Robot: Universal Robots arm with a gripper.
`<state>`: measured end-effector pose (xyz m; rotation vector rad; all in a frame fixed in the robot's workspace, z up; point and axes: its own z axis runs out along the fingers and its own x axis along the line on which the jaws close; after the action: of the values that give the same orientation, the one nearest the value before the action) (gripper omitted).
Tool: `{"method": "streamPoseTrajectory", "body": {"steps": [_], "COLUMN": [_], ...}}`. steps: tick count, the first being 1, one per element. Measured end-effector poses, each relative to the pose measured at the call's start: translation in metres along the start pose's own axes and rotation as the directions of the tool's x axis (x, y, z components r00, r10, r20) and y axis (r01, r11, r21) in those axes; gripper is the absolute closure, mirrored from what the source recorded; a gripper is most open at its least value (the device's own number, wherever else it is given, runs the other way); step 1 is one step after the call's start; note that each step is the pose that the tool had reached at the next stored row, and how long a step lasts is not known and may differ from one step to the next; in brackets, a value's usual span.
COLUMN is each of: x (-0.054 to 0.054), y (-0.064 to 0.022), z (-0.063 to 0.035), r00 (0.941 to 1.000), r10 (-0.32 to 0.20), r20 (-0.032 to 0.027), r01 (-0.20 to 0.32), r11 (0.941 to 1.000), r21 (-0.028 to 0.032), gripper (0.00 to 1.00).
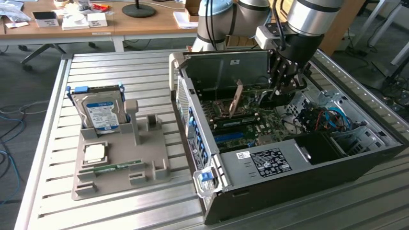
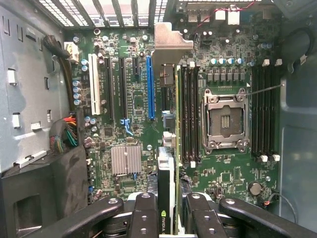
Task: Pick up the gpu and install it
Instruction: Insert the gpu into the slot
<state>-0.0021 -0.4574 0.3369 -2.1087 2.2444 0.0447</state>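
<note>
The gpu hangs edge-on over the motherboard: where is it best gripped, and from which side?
Pinch its two flat faces near the upper long edge, coming straight down from above. The gpu is thin and stands on edge, bracket toward the vented rear wall, leaving its lower edge free. The gripper holds it so.

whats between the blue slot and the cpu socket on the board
The gpu, edge-on in the tool, then a bank of memory slots, seen in the wrist view.
</note>
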Motion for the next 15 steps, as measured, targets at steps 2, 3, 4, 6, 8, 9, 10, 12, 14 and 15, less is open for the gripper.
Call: {"method": "streamPoseTrajectory", "body": {"steps": [2, 3, 4, 6, 8, 9, 10, 12, 14, 15], "x": [0.0, 0.0, 0.0, 0.0, 0.0001, 0.0002, 0.0002, 0.0002, 0.0002, 0.0002], "y": [0.0, 0.0, 0.0, 0.0, 0.0, 0.0001, 0.0001, 0.0001, 0.0001, 0.0001], "z": [0.0, 0.0, 0.0001, 0.0012, 0.0024, 0.003, 0.0031, 0.0033, 0.0033, 0.0033], "r00": [1.0, 1.0, 1.0, 1.0, 1.0, 1.0, 1.0, 1.0, 1.0, 1.0], "r10": [0.0, 0.0, 0.0, 0.0, 0.0, 0.0, 0.0, 0.0, 0.0, 0.0], "r20": [0.0, 0.0, 0.0001, 0.0004, 0.0001, 0.0001, -0.0002, 0.0, 0.0, 0.0], "r01": [0.0, 0.0, 0.0, 0.0, 0.0, 0.0, 0.0, 0.0, 0.0, 0.0], "r11": [1.0, 1.0, 1.0, 1.0, 1.0, 1.0, 1.0, 1.0, 1.0, 1.0], "r21": [0.0, 0.0, 0.0, 0.0001, 0.0, 0.0, 0.0, 0.0, 0.0, 0.0], "gripper": [0.73, 0.73, 0.73, 0.73, 0.73, 0.73, 0.73, 0.73, 0.73, 0.73]}}
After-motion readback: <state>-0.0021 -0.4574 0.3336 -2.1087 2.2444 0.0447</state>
